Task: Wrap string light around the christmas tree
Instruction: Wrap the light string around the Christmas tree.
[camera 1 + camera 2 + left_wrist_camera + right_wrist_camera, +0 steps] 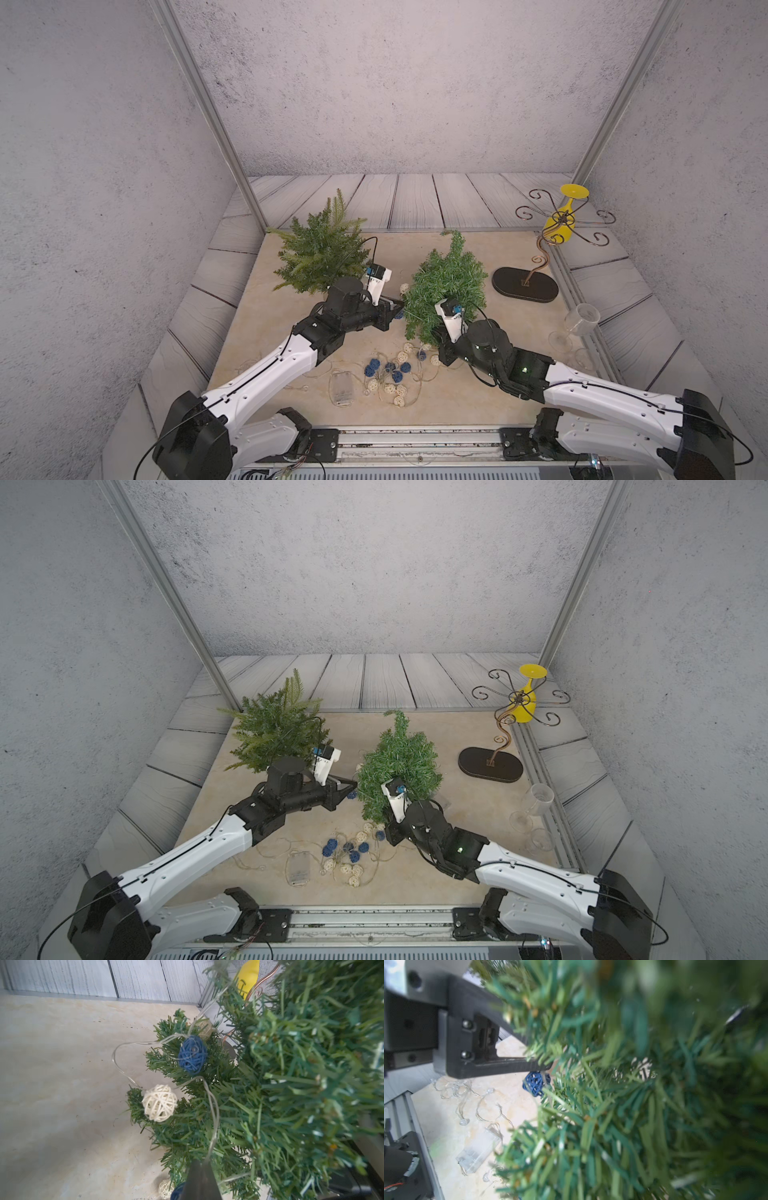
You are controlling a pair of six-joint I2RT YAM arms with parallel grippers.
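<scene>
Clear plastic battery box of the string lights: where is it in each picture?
Both top views: clear plastic battery box low, just left of centre.
Left wrist: not in it.
Right wrist: box beside the green artificial Christmas tree.
Shared landmark: that tree, in all four.

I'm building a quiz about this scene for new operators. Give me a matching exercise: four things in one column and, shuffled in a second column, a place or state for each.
Things
1. yellow glass
2. clear glass
3. battery box
4. left claw

Places or states
A. lying on the table near its front edge
B. shut on the string light wire beside the christmas tree
C. hanging upside down on the wire rack
D. at the table's right edge

Pairs: 1-C, 2-D, 3-A, 4-B
</scene>
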